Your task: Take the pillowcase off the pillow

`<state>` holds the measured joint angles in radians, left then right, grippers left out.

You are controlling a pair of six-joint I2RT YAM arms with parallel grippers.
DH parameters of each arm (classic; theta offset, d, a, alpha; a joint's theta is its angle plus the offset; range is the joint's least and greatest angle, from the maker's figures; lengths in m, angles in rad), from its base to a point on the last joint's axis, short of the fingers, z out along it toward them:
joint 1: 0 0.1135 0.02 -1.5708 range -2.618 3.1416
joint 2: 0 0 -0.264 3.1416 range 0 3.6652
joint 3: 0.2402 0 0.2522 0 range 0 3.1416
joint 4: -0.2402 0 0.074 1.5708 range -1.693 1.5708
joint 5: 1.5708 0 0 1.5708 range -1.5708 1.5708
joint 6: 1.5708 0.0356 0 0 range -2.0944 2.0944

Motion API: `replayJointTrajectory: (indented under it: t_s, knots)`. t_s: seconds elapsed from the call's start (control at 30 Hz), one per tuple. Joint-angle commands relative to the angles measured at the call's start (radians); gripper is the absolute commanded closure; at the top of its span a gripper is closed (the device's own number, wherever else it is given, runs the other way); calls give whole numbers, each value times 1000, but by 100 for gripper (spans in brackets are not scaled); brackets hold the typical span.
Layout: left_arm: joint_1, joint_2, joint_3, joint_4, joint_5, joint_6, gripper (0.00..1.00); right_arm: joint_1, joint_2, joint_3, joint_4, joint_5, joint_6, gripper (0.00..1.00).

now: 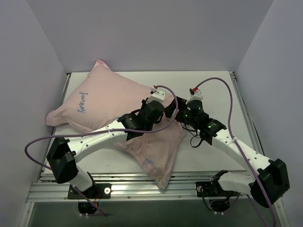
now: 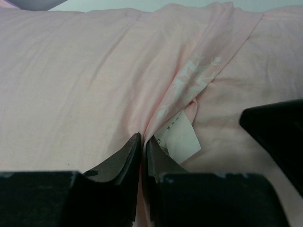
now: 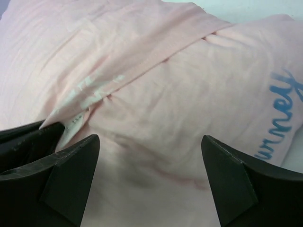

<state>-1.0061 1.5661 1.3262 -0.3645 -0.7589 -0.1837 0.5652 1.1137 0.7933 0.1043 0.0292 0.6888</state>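
Note:
The pale pink pillowcase [image 1: 109, 101] lies plump across the table's back left, with blue script on its left end. A flat, limp part of it [image 1: 156, 153] trails toward the front edge. The pillow is hidden inside the cover. My left gripper [image 2: 143, 139] is shut on a raised fold of the pillowcase [image 2: 71, 85], right beside a white care label [image 2: 182, 139]. The right gripper [image 3: 150, 142] hovers open just over the pillowcase [image 3: 165, 71], with only smooth fabric between its fingers. Both grippers meet near the cover's right end [image 1: 171, 111].
White walls close in the table [image 1: 213, 156] on the left, back and right. A purple cable [image 1: 227, 94] loops above the right arm, another [image 1: 35, 142] beside the left arm. The metal rail [image 1: 151, 189] runs along the front edge.

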Motion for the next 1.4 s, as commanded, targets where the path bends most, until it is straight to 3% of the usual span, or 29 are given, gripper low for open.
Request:
replayJointTrajectory:
  t_s: [0.0, 0.23, 0.37, 0.4, 0.47, 0.67, 0.9, 0.97, 1.1, 1.23, 1.33, 1.37]
  knots:
    - [26, -61, 1, -14, 13, -34, 82, 50, 90, 98, 14, 63, 9, 17]
    - [63, -78, -47, 4, 59, -72, 83, 134, 273, 140, -6, 168, 43, 20]
    - [113, -84, -94, -7, 40, -115, 83, 142, 291, 86, -78, 297, 60, 60]
    - [126, -86, -104, -25, 38, -128, 83, 142, 282, 74, -110, 320, 66, 81]
    - [162, -86, -126, -42, 41, -172, 83, 137, 262, 35, -167, 378, 74, 100]
    - [208, -93, -142, -109, 32, -240, 84, 72, 105, -174, -241, 335, 147, 100]
    - [230, -140, -160, -126, 3, -227, 87, -149, -188, -308, -365, 253, 181, 100]
    - [239, -140, -165, -123, 33, -229, 88, -211, -187, -309, -351, 181, 135, 100]
    - [230, -130, -176, -93, 120, -244, 88, -197, -126, -237, -282, 31, 59, 100]
    - [198, -121, -199, -44, 170, -273, 88, -150, -78, -82, -310, 31, 23, 98]
    - [169, -106, -191, -45, 171, -278, 88, -110, -25, 55, -342, 86, 0, 74]
    - [158, -103, -190, -47, 168, -280, 88, -103, -8, 113, -345, 83, -8, 57]
